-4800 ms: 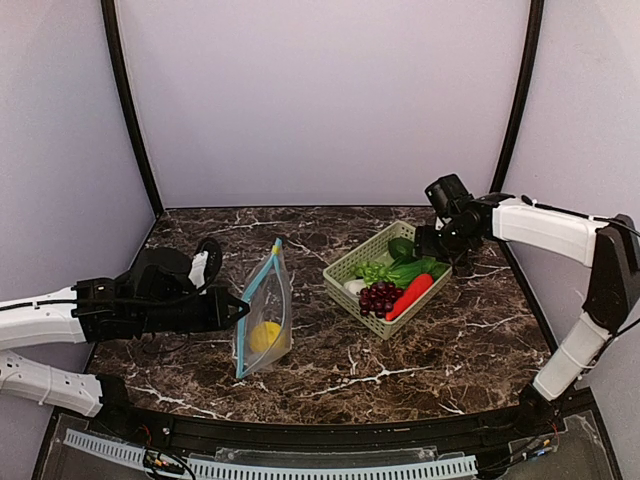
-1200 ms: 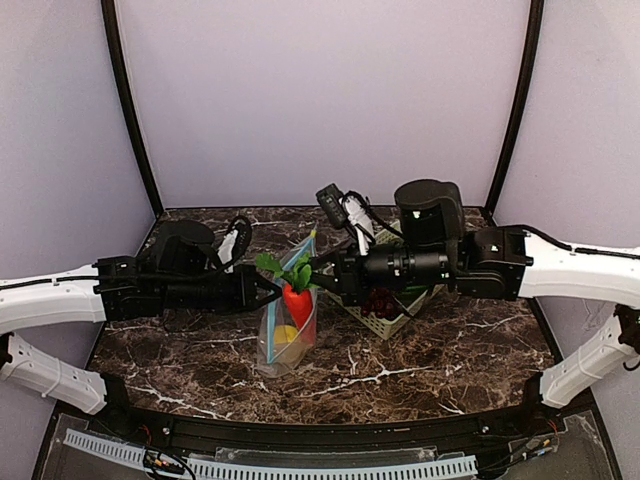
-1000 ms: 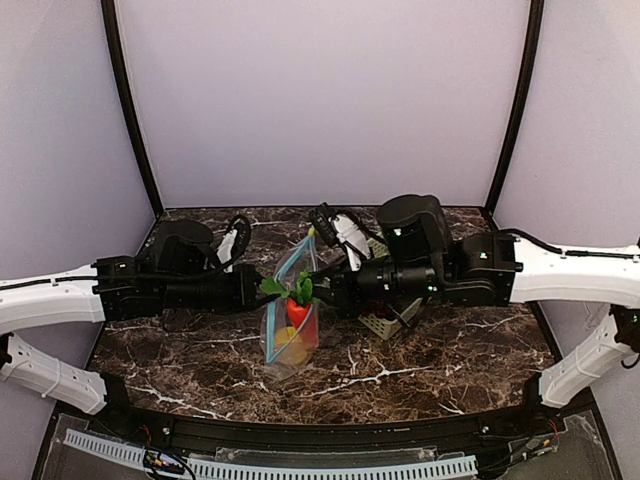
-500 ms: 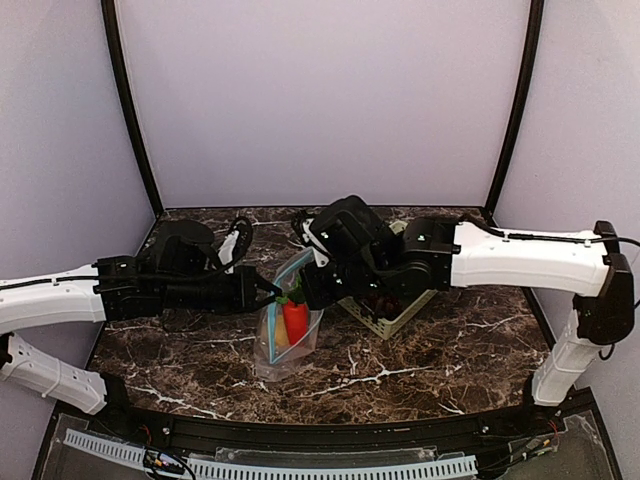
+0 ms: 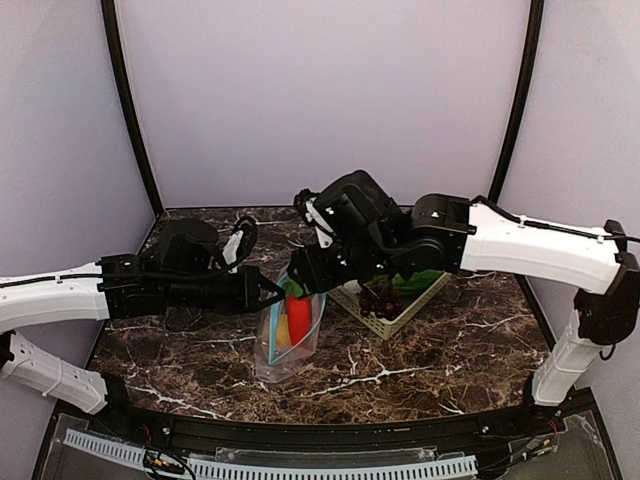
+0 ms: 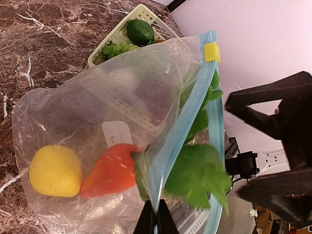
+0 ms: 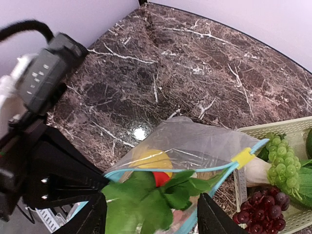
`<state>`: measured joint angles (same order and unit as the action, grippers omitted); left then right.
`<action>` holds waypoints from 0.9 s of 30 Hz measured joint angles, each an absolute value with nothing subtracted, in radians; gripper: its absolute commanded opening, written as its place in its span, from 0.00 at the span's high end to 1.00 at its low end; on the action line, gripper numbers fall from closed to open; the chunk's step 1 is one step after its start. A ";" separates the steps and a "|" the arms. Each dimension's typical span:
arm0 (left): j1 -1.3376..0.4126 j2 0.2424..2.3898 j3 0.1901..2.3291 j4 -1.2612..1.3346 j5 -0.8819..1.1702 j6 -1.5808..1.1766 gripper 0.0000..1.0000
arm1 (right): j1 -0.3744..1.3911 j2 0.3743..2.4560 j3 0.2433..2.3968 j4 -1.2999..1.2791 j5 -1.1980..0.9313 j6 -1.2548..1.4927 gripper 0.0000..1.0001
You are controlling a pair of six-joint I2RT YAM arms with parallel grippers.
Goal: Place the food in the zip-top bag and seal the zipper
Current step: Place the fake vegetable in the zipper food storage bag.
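Marble table (image 5: 450, 350), bag (image 7: 195, 146) beneath right tool (image 7: 152, 217)

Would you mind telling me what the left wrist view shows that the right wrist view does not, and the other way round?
Only the left wrist view shows the white label on the bag and most of the red pepper through its side. Only the right wrist view shows the white bulb in the basket. Both show the lemon, the green leaf at the bag's mouth, the yellow slider and the green grapes.

We find the zip-top bag (image 5: 291, 340) mouth filled by the leafy top of the red pepper (image 7: 161, 178). The basket (image 5: 372, 322) stands just right, and the near worktop (image 5: 430, 352) lies open.
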<state>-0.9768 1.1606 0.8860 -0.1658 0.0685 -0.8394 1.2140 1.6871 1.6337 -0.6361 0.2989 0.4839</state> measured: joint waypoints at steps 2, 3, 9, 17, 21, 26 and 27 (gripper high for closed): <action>-0.977 1.160 0.886 -0.166 0.065 -0.839 0.99 | 1.214 1.639 1.622 -0.635 0.286 0.481 0.36; -0.977 1.160 0.886 -0.166 0.063 -0.839 0.99 | 1.214 1.610 1.613 -0.634 0.279 0.480 0.37; -0.977 1.160 0.886 -0.166 0.058 -0.839 0.99 | 1.214 1.467 1.530 -0.601 0.215 0.501 0.49; -0.973 1.160 0.890 -0.166 0.056 -0.837 0.99 | 1.224 1.523 1.481 -0.587 0.131 0.520 0.55; -0.973 1.160 0.896 -0.166 0.056 -0.833 0.99 | 1.229 1.566 1.481 -0.574 0.120 0.515 0.59; -0.973 1.160 0.897 -0.165 0.065 -0.825 0.99 | 1.230 1.663 1.525 -0.588 0.144 0.521 0.60; -0.973 1.160 0.897 -0.164 0.070 -0.822 0.99 | 1.230 1.690 1.545 -0.599 0.159 0.523 0.61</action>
<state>-0.9733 1.1603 0.8974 -0.1638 0.0696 -0.8215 1.2297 1.6901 1.5448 -0.5995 0.1589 0.5232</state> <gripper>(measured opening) 0.009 0.396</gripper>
